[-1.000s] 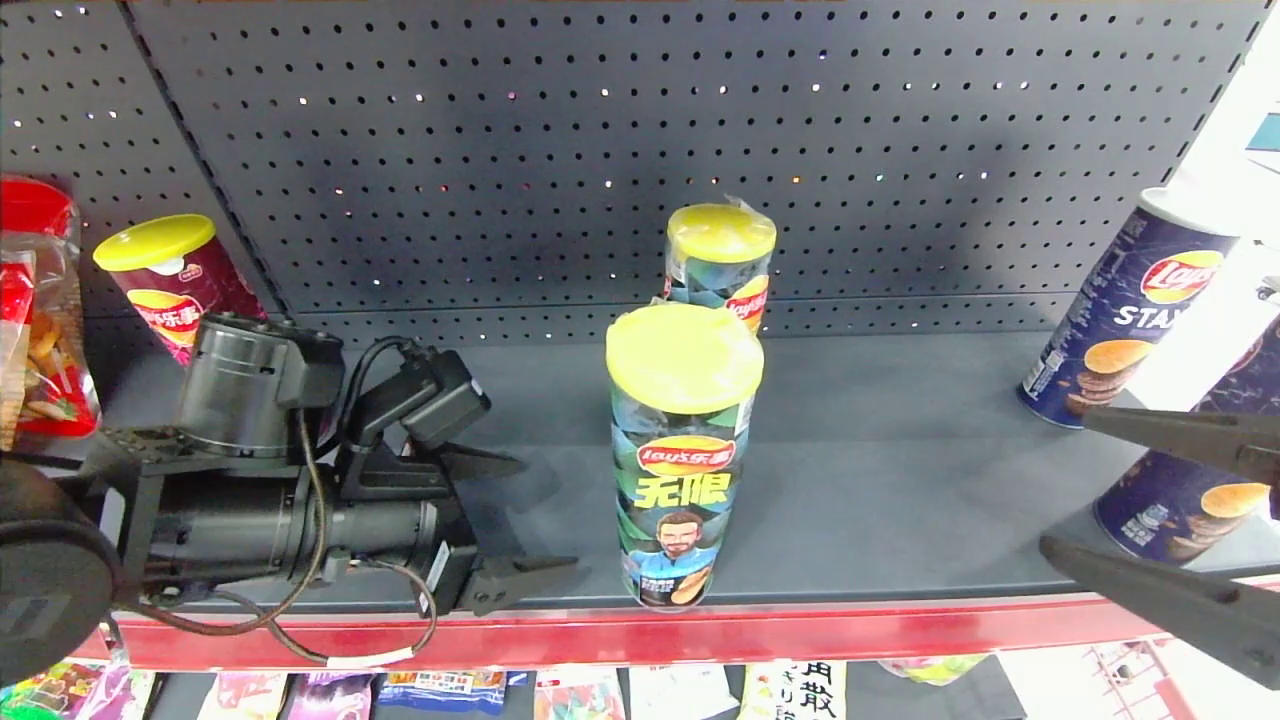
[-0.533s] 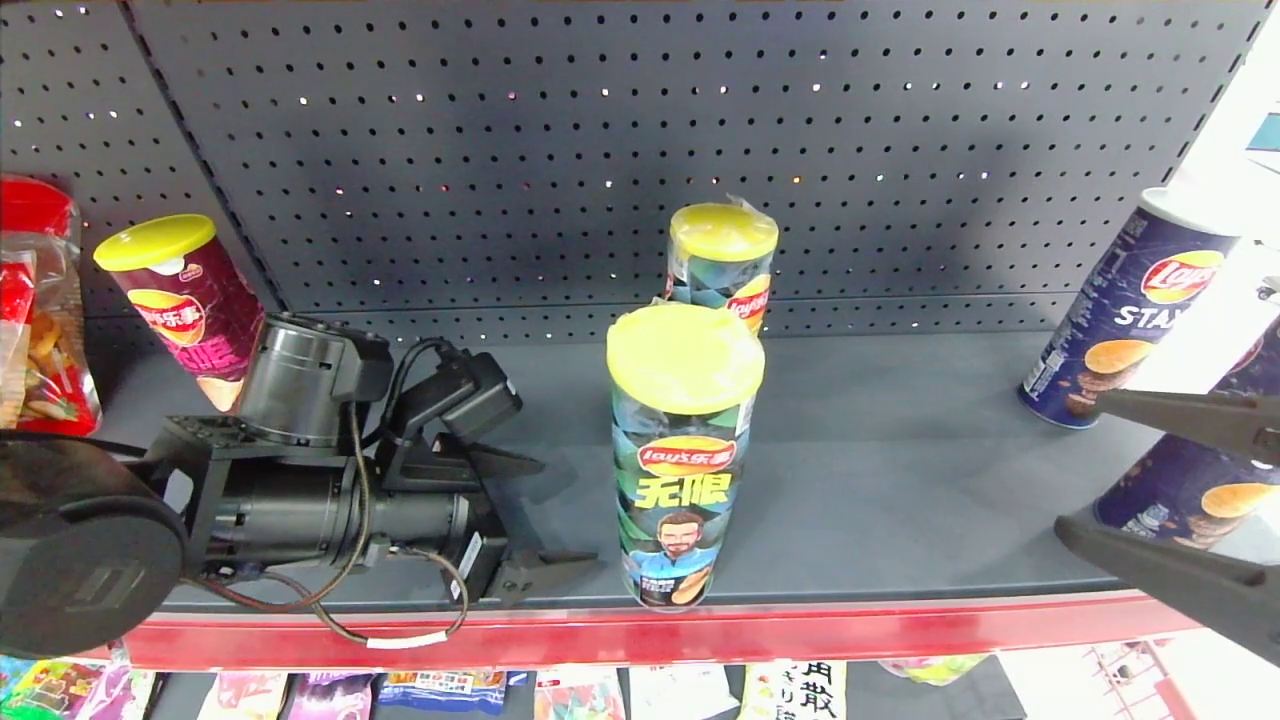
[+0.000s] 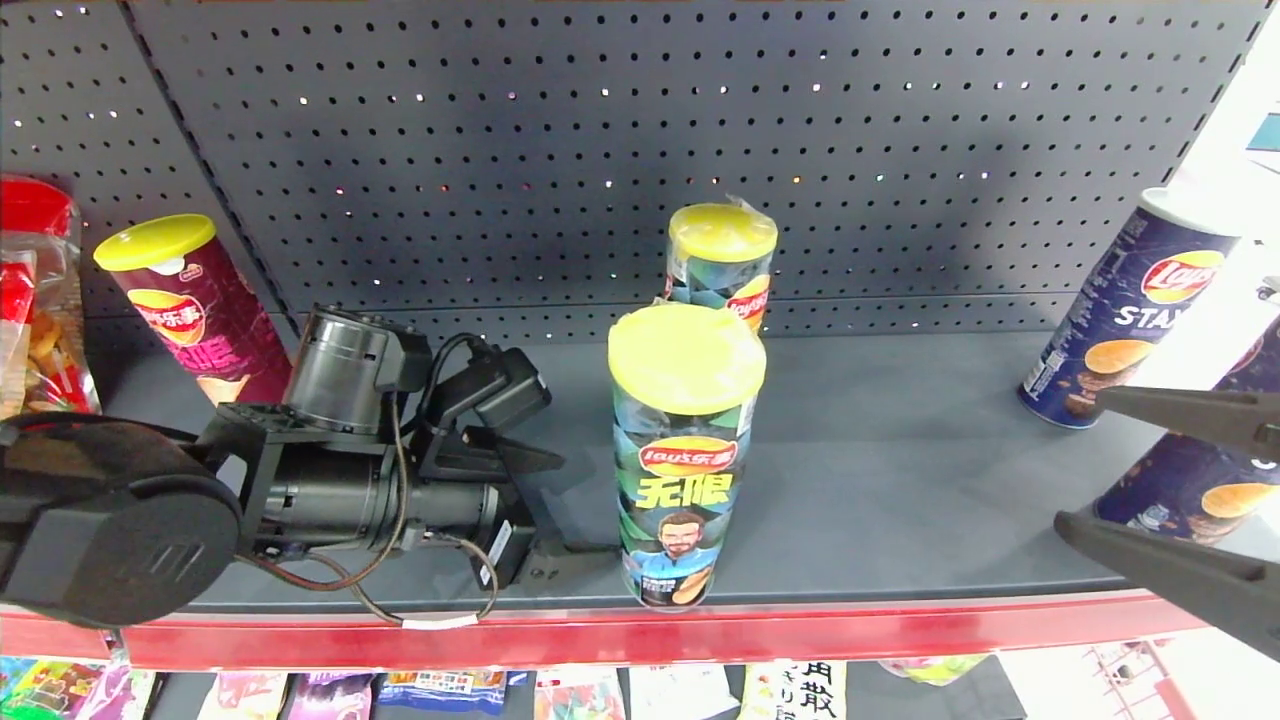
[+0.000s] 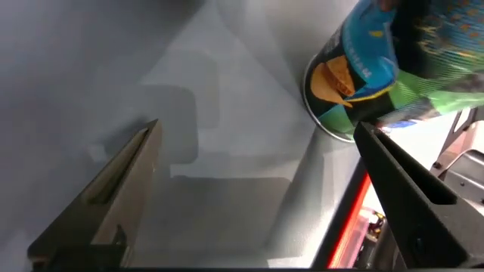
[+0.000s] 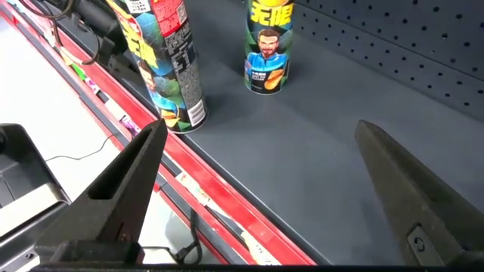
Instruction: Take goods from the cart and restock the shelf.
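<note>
Purple can [image 3: 190,300] stands at the far left of the grey shelf [image 3: 900,480]. Next comes the left gripper [image 3: 583,506], low over the shelf, jaws spread wide with nothing in them. The green can with the yellow lid [image 3: 683,450] stands upright at the front edge, just past the fingertips, not between them. A second green can [image 3: 720,255] stands behind it. Far right, the right gripper [image 3: 1080,458] is spread wide too, holding nothing, near two blue cans [image 3: 1130,300].
</note>
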Robot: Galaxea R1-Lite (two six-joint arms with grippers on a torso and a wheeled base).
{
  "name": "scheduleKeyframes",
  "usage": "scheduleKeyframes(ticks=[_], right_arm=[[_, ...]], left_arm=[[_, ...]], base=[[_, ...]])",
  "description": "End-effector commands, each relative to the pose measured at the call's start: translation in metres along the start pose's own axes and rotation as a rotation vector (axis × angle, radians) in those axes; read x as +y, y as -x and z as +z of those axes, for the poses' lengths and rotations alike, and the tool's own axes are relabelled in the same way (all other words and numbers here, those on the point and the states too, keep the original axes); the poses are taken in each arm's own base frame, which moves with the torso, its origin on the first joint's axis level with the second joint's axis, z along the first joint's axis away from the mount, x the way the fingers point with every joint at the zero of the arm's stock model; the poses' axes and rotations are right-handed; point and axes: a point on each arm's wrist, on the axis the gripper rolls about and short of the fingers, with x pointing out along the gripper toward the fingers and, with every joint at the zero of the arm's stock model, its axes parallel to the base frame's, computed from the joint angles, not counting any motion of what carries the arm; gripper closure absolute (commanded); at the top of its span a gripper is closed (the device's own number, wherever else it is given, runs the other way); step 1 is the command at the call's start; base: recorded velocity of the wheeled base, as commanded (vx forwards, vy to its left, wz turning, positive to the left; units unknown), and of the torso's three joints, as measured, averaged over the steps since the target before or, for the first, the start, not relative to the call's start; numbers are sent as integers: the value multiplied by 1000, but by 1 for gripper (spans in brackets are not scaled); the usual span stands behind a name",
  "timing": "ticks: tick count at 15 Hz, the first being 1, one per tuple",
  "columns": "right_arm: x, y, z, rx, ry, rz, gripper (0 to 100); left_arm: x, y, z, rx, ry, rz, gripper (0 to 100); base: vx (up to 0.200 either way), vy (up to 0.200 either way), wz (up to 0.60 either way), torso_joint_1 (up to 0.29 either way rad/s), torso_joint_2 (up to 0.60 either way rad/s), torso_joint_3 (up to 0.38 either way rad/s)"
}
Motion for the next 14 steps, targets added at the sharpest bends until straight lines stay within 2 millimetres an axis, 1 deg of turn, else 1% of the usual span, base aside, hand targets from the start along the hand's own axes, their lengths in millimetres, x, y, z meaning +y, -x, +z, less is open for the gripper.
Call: scheduleKeyframes(ticks=[1, 11, 14], right_arm=[[0, -1, -1, 4, 0, 0, 0], [0, -2, -1, 6, -2, 0, 0], [0, -1, -1, 4, -2, 0, 0]], left_arm=[[1, -3, -1, 6, 2, -3, 0], [3, -16, 6, 2, -9, -16, 0], [3, -16, 7, -1, -10, -15, 0]], base=[[0, 0, 0, 0, 0, 0], [0, 0, 0, 0, 0, 0], [0, 0, 0, 0, 0, 0]])
